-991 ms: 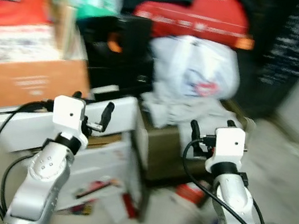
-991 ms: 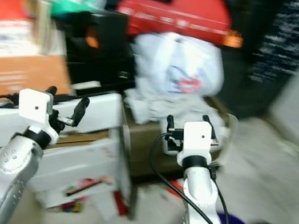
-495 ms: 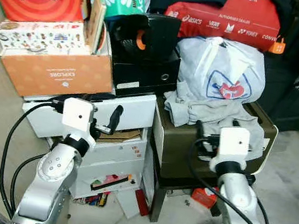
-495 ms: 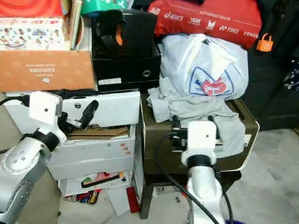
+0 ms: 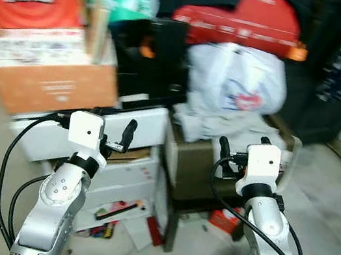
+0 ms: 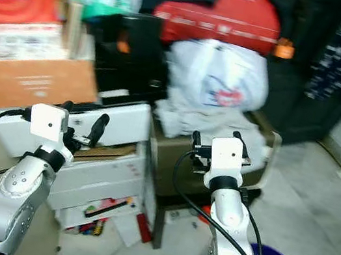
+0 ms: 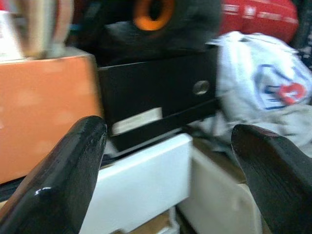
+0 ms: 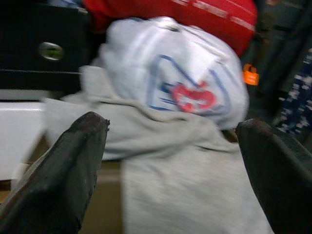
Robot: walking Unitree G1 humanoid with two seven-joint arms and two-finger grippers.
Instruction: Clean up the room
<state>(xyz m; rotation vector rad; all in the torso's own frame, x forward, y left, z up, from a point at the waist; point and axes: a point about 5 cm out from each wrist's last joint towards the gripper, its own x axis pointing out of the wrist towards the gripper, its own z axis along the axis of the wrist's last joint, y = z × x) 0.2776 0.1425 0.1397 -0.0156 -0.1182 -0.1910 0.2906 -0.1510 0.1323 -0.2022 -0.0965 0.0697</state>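
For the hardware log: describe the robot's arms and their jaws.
Both arms are silver, jointed segments with a white box-shaped wrist block and looping black cables. The left gripper and right gripper each have two long black fingers, glossy and rounded at the tips.

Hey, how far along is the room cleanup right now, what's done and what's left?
Nothing looks tidied yet. Both the left gripper and right gripper are open and hold nothing, raised before the clutter. Still left: the grey clothes draped on the brown cabinet, the white bag, and litter under the white drawers.
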